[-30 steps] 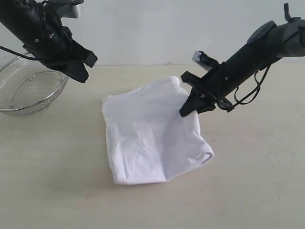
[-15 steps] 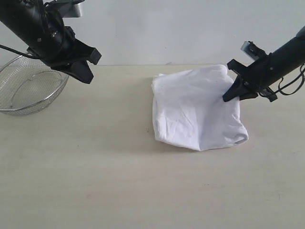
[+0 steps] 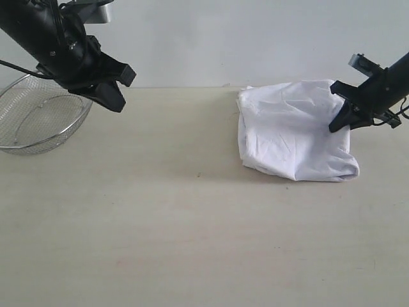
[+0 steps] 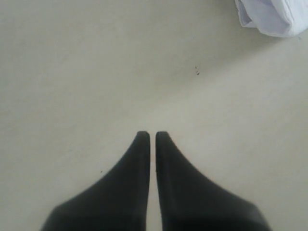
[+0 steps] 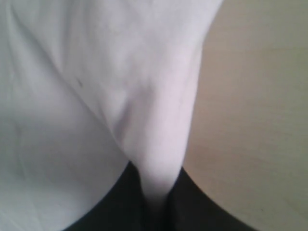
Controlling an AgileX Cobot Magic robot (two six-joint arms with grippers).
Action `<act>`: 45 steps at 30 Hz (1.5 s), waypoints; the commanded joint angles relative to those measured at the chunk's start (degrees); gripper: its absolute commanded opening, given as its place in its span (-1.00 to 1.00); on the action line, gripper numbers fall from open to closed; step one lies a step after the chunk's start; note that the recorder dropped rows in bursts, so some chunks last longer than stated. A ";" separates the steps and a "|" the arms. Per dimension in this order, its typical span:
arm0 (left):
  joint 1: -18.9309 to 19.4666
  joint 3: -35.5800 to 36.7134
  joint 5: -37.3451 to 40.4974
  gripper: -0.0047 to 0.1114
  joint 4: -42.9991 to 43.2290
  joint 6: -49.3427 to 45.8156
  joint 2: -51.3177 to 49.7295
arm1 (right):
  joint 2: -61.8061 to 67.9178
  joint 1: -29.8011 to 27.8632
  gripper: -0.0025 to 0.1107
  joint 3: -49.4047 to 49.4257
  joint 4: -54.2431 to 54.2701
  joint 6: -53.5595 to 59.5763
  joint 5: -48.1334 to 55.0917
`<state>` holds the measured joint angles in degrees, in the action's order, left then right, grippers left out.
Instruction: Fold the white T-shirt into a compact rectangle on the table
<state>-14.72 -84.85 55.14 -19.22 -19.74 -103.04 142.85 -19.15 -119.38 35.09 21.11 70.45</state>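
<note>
White cotton T-shirt bundle has slid rightward w/ black right pincer, clamped on a fabric ridge btwn its tips, prob. to drag it. Black left pincer shut, empty, well apart from shirt.

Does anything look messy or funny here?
Yes. The shirt lies rumpled and lopsided at the far right of the table, not a neat rectangle. The right tool is pinching a fold at its edge, so the cloth bunches into a ridge there.
</note>
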 commanded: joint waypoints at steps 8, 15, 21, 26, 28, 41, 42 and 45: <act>0.22 0.13 0.12 -0.84 -0.69 -0.37 0.55 | 0.30 -0.32 -0.96 -0.63 2.88 1.72 -0.48; 0.22 0.13 0.39 -0.84 -0.69 -0.39 0.55 | 0.30 -0.32 -0.64 -0.63 2.97 1.38 -0.48; 0.22 0.13 0.76 -0.84 -0.19 -0.76 0.55 | 0.30 -0.32 0.27 -0.63 2.97 -1.73 -0.48; 0.22 0.13 0.76 -0.84 0.59 -0.76 0.55 | -0.96 -0.32 0.02 -0.63 2.97 -3.06 -0.48; 0.22 0.13 0.76 -0.84 0.59 -0.76 0.55 | -1.76 -0.32 0.00 -0.63 2.85 -2.93 -0.48; 0.22 0.13 1.70 -0.84 0.93 -0.76 0.55 | -5.08 -0.32 0.00 6.95 2.47 -2.33 -0.48; 0.22 0.13 1.82 -0.84 0.93 -0.76 0.55 | -5.08 -0.32 0.00 7.83 2.64 -2.03 -0.48; 0.22 0.13 1.82 -0.84 0.93 -0.76 0.55 | -5.08 -0.45 0.00 9.55 2.27 -1.71 -0.48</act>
<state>-14.72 -84.85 56.41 -18.48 -20.21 -103.04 138.49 -19.27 -111.24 37.67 18.46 69.58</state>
